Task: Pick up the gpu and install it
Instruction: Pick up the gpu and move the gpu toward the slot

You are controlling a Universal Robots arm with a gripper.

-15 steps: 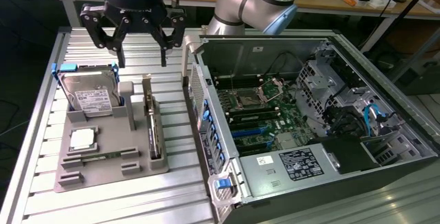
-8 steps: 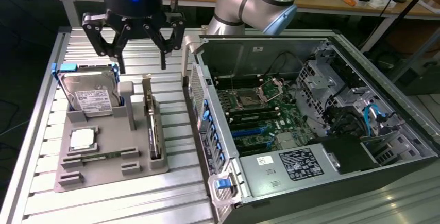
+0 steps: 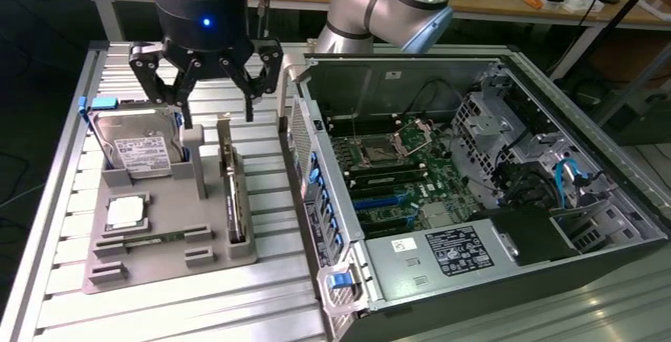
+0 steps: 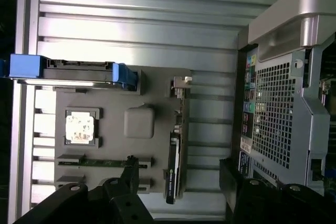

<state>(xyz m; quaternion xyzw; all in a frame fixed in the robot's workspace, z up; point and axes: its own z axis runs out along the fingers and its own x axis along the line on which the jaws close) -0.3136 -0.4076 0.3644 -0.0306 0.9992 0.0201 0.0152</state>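
The gpu is a thin dark card standing on edge in a slot along the grey holder's side nearest the computer case. Its silvery bracket end points toward the far end of the holder. In the wrist view the gpu lies between the two dark fingertips, with the other finger toward the case. My gripper hangs open above the holder's far end, over the gpu and the hard drive, touching neither. Nothing is between its fingers.
On the holder, a silver hard drive with a blue frame leans beside a square processor and a narrow green memory stick. The open computer case stands close at the exterior view's right, motherboard exposed. The slatted metal table lies underneath.
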